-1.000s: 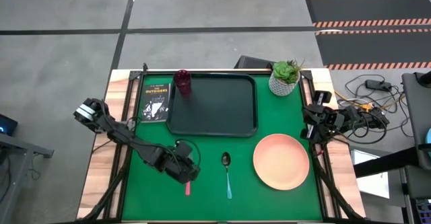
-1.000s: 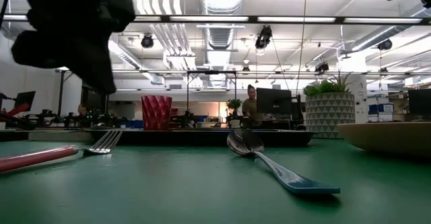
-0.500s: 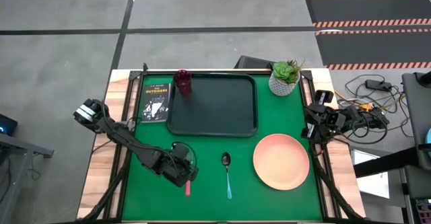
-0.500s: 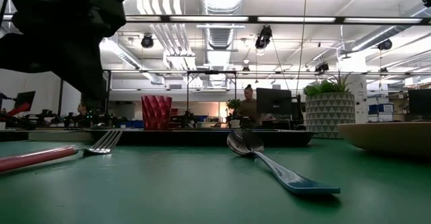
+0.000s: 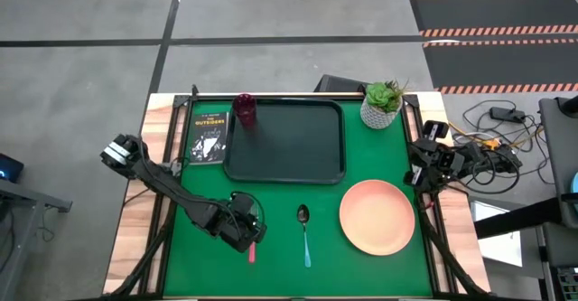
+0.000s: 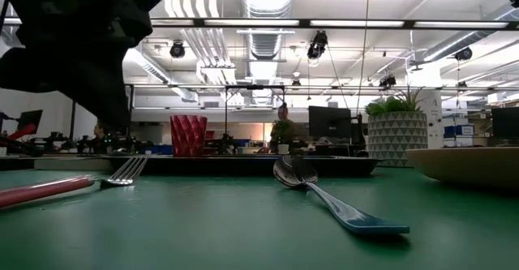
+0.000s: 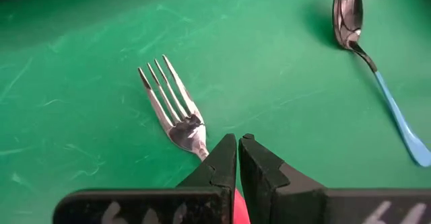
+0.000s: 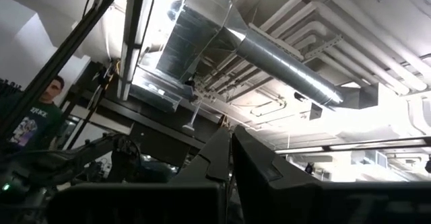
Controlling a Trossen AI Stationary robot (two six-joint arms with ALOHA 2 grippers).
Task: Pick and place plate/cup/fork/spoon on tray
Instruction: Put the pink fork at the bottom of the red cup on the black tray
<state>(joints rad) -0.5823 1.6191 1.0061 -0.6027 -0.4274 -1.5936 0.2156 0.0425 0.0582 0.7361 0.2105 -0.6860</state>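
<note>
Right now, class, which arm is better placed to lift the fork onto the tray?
The left. Its claw hangs directly over the fork, fingers together above the handle. The right claw waits at the table's right edge, beyond the plate, aimed at the ceiling.

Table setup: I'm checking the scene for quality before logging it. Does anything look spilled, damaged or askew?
Nothing stands out. The cup stands upright at the tray corner; plate, spoon and fork lie flat on the mat.

An industrial lab or workshop: exposed silver ducts (image 8: 269, 49) fill the upper frame, above desks with monitors (image 6: 328, 122) at mid-frame.
</note>
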